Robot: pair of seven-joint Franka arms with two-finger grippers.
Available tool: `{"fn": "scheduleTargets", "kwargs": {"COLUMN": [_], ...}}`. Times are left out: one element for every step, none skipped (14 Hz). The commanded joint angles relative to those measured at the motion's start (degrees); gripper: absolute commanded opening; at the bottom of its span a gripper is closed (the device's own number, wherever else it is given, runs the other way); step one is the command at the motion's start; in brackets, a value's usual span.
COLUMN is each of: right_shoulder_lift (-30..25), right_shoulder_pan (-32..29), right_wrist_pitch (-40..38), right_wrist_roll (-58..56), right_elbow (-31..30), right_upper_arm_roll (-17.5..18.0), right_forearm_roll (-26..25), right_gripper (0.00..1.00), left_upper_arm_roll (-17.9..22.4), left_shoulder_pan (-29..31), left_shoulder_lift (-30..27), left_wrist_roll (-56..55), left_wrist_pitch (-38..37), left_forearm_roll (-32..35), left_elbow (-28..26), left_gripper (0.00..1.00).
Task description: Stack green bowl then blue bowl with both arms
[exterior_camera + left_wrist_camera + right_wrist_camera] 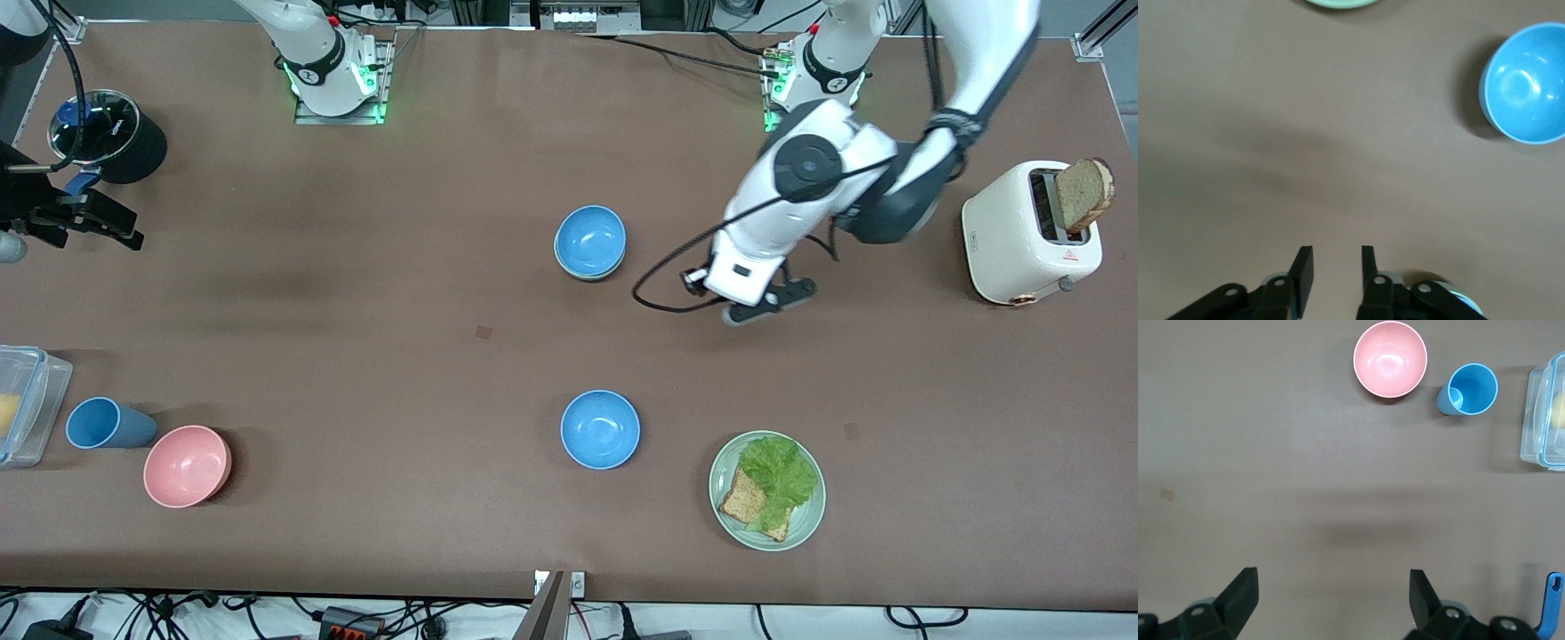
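Lettuce and toast sit on a green plate point(805, 524) by the table's point(373, 293) edge nearest the front camera. One blue bowl point(600, 429) stands beside it; farther, near the middle, another blue bowl point(590, 241) sits nested on the green bowl point(587, 274), whose rim just peeks out. The left pincer point(772, 300) hovers over bare table beside that stack, fingers point(1302, 270) slightly parted, empty. The right pincer point(1333, 595) waits released at its arm's end.

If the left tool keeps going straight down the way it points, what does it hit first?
Probably just bare table. The left tool hangs over open tabletop beside the stacked blue bowl; nothing shows between its fingers, and it is well above the table.
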Motion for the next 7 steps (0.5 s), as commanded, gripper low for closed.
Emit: {"fn": "scheduleTargets", "kwargs": {"right_shoulder_lift": [-1.45,-1.45,-1.45,-1.53,-1.53,-1.53,-1.53], "right_shoulder_pan": [-0.87,-0.78,-0.87,-0.78,-0.78,-0.78,-0.78], "right_wrist_pitch": [-0.34,-0.34,-0.69,-1.22,-1.31,-1.31,-1.31], "right_wrist_roll": [-0.6,-0.6,-0.42,-0.07,-0.07,-0.07,-0.07], "right_elbow": [-1.48,-1.48,-1.48,-1.57,-1.57,-1.48,-1.48], "right_upper_arm_roll": [0.88,0.88,0.88,0.88,0.88,0.88,0.88], "right_forearm_roll": [-0.85,-0.93,-0.85,-0.84,-0.84,-0.84,-0.84], "right_gripper": [1.0,1.0,1.0,1.0,1.0,1.0,1.0], "left_upper_arm_roll": [-0.53,-0.53,-0.53,-0.18,0.61,2.53,7.07], "left_shoulder_pan": [2.39,4.24,5.38,6.44,8.37,9.43,9.0], "left_shoulder_lift": [0.28,0.28,0.28,0.02,-0.76,-4.08,-8.46], "left_wrist_roll": [9.65,15.09,20.11,25.55,30.3,35.05,40.14], "left_wrist_pitch": [-7.9,-9.84,-11.17,-12.22,-13.02,-14.16,-15.3], "left_forearm_roll": [-2.68,-2.78,-2.86,-3.3,-4.26,-7.32,-11.61], "left_elbow": [5.62,7.02,8.6,9.58,9.67,9.59,9.15], "left_gripper": [0.54,0.64,0.76,0.9,1.0,1.0,1.0]}}
